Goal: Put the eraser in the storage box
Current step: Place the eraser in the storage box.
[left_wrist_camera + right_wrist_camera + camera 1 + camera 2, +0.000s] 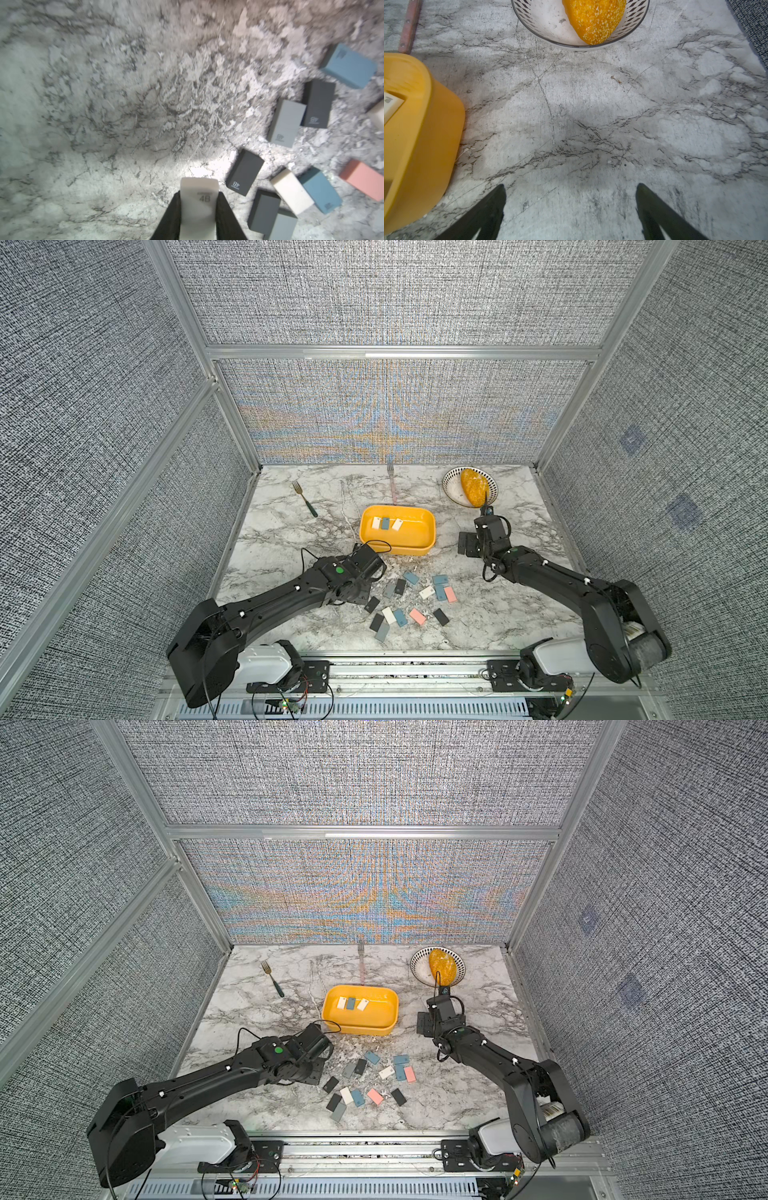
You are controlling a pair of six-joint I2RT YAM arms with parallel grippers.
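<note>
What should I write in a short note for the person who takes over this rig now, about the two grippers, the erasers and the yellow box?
Left gripper: shut on a white eraser marked 4B, by the loose pile on the near side of the storage box. Whether it is lifted off the table, I cannot tell.
Right gripper: open and empty, over bare table beside the box.
Done: three erasers lie in the box, two white and one blue.
Left: carry the held eraser to the box and release it. Many loose erasers lie on the table.
</note>
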